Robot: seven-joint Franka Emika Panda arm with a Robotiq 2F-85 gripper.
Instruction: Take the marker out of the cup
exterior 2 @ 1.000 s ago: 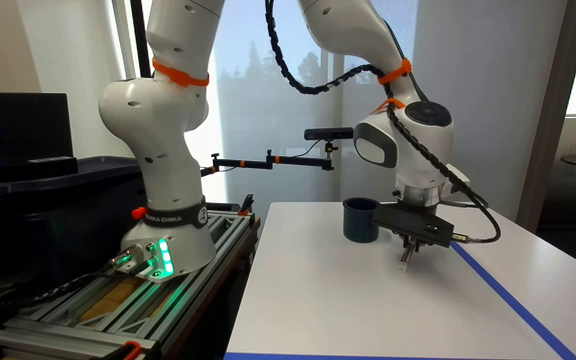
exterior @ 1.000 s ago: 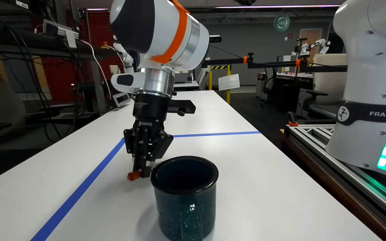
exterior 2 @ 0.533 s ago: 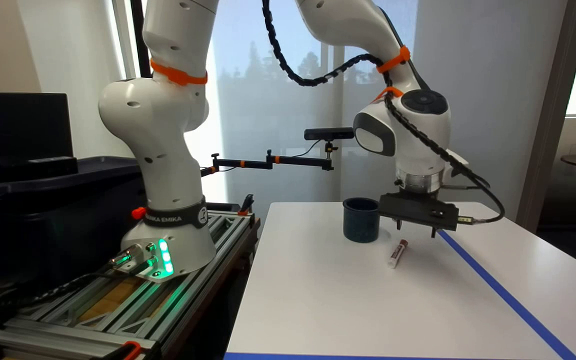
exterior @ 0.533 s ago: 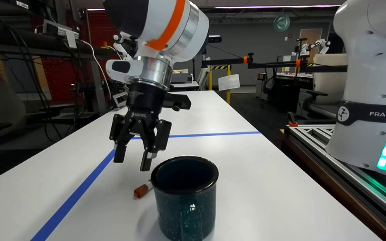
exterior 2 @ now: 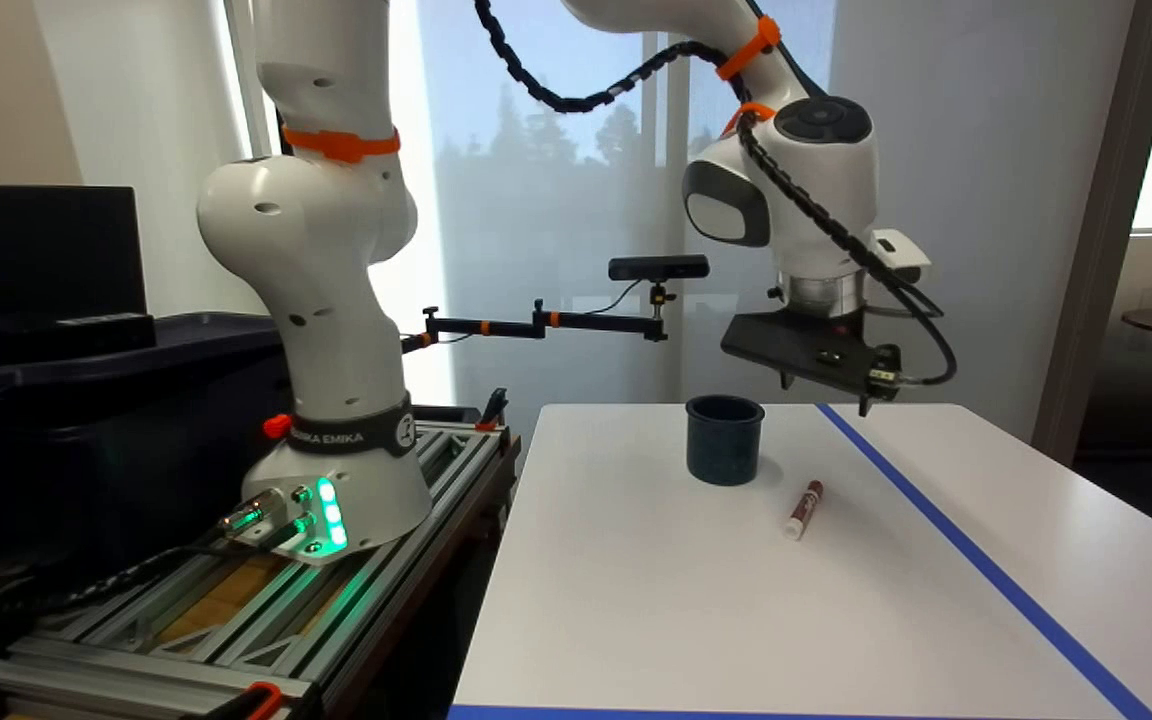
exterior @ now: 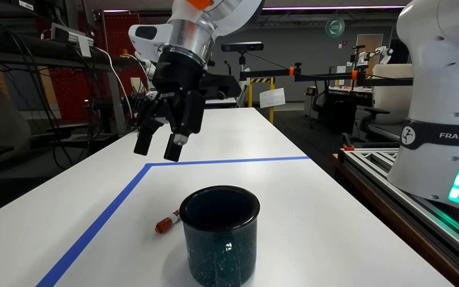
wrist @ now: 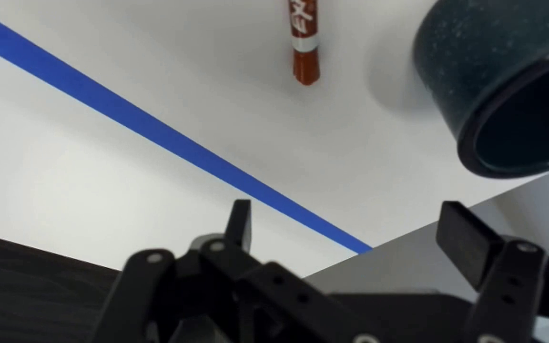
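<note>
The marker (exterior 2: 804,510) lies flat on the white table, just beside the cup (exterior 2: 722,445) and apart from it. Its red-orange cap shows in an exterior view (exterior: 167,224), where the cup (exterior: 221,251) hides the far end. Upright and dark teal, the cup shows no marker in the visible part of its inside. My gripper (exterior: 157,151) hangs well above the table with its jaws spread wide. In the wrist view nothing sits between the fingertips of the gripper (wrist: 350,224); the marker (wrist: 305,43) is at the top, its upper part cut off, and the cup (wrist: 484,66) at upper right.
Blue tape (exterior 2: 976,560) runs along the table (exterior 2: 636,600) on the side of the marker away from the cup. A camera on a black bar (exterior 2: 596,322) stands behind the table. The table's edge passes under the gripper in the wrist view.
A second ago the gripper was shut on the marker low beside the cup. It has opened, the marker has dropped onto the table, and the arm has risen well clear.
</note>
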